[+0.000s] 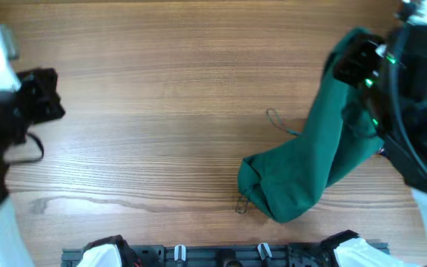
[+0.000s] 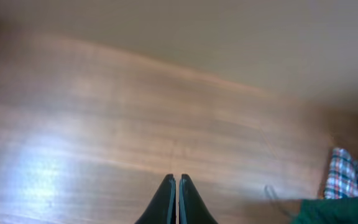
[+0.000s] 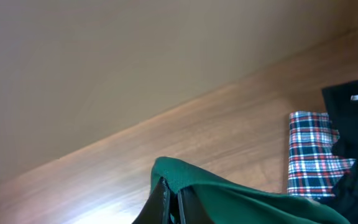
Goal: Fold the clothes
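Right now my right gripper (image 3: 171, 200) is pinched together on a raised edge of the teal-green garment (image 1: 302, 174); in its wrist view the fabric drapes over the fingertips. From overhead I see the garment hanging from that gripper at the far right of the table (image 1: 147, 89). It slopes down to a bunched heap resting on the wood, right of centre, toward the side where the arm bases sit. A thin drawstring (image 1: 275, 120) trails out of it onto the table. My left gripper (image 2: 177, 180) has its fingers pressed together with nothing between them. It hovers over bare wood at the far left, well apart from the garment. In the right wrist view, a plaid cloth (image 3: 312, 155) lies on the table just beside a black garment (image 3: 353, 118).
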Robot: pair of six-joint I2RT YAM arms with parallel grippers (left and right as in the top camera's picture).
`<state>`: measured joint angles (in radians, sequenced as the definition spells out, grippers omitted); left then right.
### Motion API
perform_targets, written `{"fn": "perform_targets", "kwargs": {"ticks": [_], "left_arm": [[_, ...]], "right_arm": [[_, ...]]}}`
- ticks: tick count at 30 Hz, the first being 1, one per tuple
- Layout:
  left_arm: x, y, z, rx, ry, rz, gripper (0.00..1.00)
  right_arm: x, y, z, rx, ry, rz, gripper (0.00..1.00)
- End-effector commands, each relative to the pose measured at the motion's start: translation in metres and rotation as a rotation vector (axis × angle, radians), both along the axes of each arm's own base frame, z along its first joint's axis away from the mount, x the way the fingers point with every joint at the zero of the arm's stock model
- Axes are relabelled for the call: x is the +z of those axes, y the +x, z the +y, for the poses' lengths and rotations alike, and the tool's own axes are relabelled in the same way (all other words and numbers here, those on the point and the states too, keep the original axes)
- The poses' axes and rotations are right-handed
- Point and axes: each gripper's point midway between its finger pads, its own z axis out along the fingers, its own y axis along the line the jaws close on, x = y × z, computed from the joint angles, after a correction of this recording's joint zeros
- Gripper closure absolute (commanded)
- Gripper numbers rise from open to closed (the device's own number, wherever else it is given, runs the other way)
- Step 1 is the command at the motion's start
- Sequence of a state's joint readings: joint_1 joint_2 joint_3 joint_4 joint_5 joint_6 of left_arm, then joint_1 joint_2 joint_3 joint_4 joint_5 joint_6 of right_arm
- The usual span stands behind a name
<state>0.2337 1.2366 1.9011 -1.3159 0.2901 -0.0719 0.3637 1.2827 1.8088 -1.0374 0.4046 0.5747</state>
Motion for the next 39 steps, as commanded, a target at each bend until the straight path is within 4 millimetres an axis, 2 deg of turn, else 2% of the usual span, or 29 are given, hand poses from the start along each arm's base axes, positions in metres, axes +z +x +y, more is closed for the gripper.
{"fn": "perform_targets", "kwargs": {"ticks": [1,3,5,6,10,13,15,20,23,27,34,39], "left_arm": [[-0.039,0.026,-0.012,-0.094,-0.097,0.156,0.96],[-0.053,0.032,-0.019,-0.131,-0.151,0.215,0.85],[-0.063,0.036,-0.027,-0.186,-0.180,0.253,0.60],[-0.067,0.038,-0.032,-0.221,-0.201,0.268,0.55],[-0.080,0.042,-0.047,-0.289,-0.240,0.327,0.53],[-0.085,0.045,-0.061,-0.334,-0.234,0.341,0.53],[-0.084,0.045,-0.069,-0.357,-0.229,0.341,0.49],[-0.091,0.040,-0.083,-0.397,-0.235,0.373,0.40],[-0.102,0.034,-0.110,-0.484,-0.271,0.419,0.35],[-0.132,0.035,-0.151,-0.601,-0.287,0.487,0.31],[-0.197,0.051,-0.224,-0.741,-0.385,0.619,0.30],[-0.256,0.051,-0.270,-0.826,-0.425,0.767,0.30]], "right_arm": [[-0.011,0.020,0.005,-0.018,-0.007,0.027,0.96],[-0.015,0.024,0.007,-0.018,-0.010,0.034,0.96],[-0.013,0.025,0.007,-0.018,-0.006,0.025,0.96],[-0.011,0.024,0.006,-0.018,-0.004,0.020,0.96],[-0.009,0.022,0.008,-0.006,0.006,0.014,0.96],[-0.009,0.022,0.034,0.123,0.062,0.020,0.96],[-0.003,0.016,0.046,0.169,0.079,0.004,0.96],[0.024,-0.006,0.042,0.187,0.105,-0.075,0.96],[0.036,-0.022,0.035,0.185,0.115,-0.110,0.96],[0.039,-0.033,0.022,0.145,0.097,-0.117,0.96],[0.040,-0.042,0.018,0.144,0.098,-0.119,0.96],[0.044,-0.048,0.015,0.144,0.102,-0.132,0.96]]}}
